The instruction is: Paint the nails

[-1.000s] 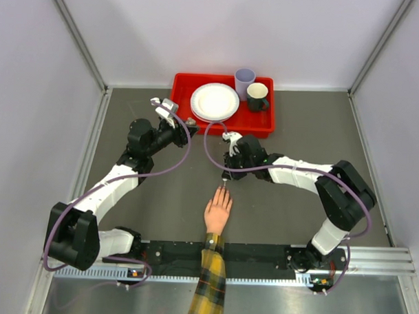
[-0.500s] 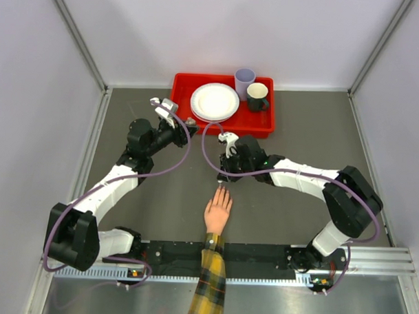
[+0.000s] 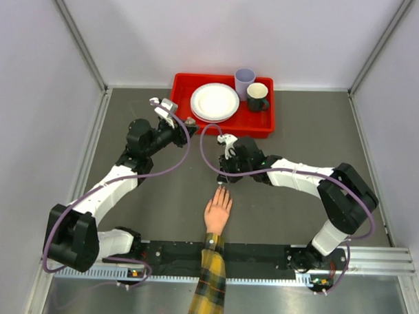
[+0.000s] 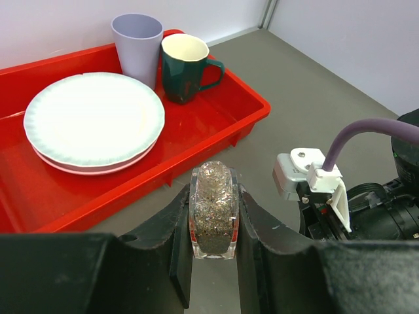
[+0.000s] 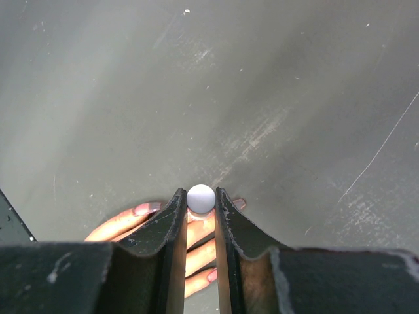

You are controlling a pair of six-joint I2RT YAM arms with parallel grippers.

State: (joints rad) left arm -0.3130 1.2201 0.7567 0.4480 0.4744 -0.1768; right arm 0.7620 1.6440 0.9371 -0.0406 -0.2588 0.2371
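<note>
A peach hand (image 3: 218, 214) with a yellow-and-dark plaid sleeve (image 3: 207, 295) lies flat at the near middle of the table, fingers pointing away. Its nails (image 3: 223, 190) show pink in the right wrist view (image 5: 145, 209), partly hidden by my fingers. My right gripper (image 3: 222, 178) (image 5: 200, 204) is shut on a round pale cap (image 5: 201, 198), just above the fingertips. My left gripper (image 3: 188, 124) (image 4: 213, 219) is shut on a small clear bottle of glitter polish (image 4: 213, 208), held upright near the front left corner of the red tray.
A red tray (image 3: 260, 124) at the back holds a white plate (image 3: 214, 101), a lilac cup (image 3: 244, 81) and a dark green mug (image 3: 257, 97). Side walls close in left and right. A black rail (image 3: 261, 254) runs along the near edge.
My right gripper has shifted slightly left with the cap, staying over the fingertips. The left arm and the hand have not moved.
</note>
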